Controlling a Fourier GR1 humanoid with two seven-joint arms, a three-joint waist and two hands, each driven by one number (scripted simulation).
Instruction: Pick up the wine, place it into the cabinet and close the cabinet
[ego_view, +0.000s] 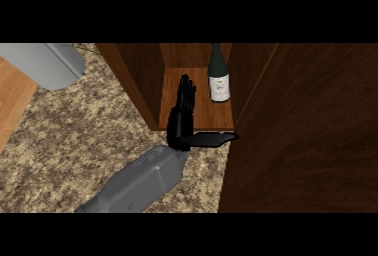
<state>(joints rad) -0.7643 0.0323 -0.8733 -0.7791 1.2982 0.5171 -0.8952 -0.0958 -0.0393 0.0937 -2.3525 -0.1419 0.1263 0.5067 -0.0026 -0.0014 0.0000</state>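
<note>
Wine (218, 75) stood upright at the right side of the cabinet (199, 112) shelf, already placed. Left robot hand (181, 117) was just beside it, not touching, fingers straight, thumb out sideways, holding nothing. Cabinet door (303, 130) stood open at the right. Right robot hand not visible. Closing looked like the remaining step: pull the hand back clear of the bottle, then swing the door without knocking the wine. Speckled table (74, 135) surrounded it.

Speckled granite counter (66, 145), grey rounded appliance (46, 62), wooden strip (11, 102)
</note>
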